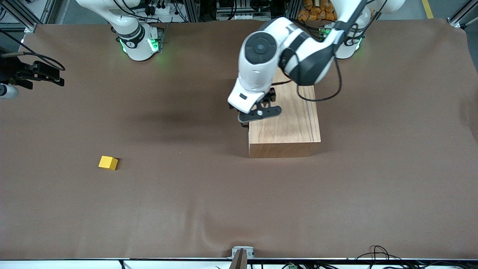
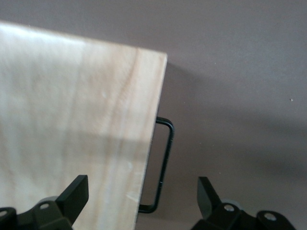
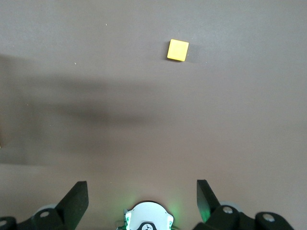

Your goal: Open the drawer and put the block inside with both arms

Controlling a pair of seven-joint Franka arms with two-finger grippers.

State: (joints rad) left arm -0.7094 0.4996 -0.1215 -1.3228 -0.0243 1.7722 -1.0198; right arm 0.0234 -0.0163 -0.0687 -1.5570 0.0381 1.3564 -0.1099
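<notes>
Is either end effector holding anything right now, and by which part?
Nothing is held. The left end effector is open over the light-wood cabinet's thin black loop handle; the right end effector is open above bare table.

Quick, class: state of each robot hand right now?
Left hand: open, holding nothing, over the cabinet edge by the drawer handle.
Right hand: open, empty.

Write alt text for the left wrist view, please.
The open left tool hangs above the edge of the light-wood cabinet, its fingers straddling the thin black loop handle. Brown table fills the rest.
</notes>
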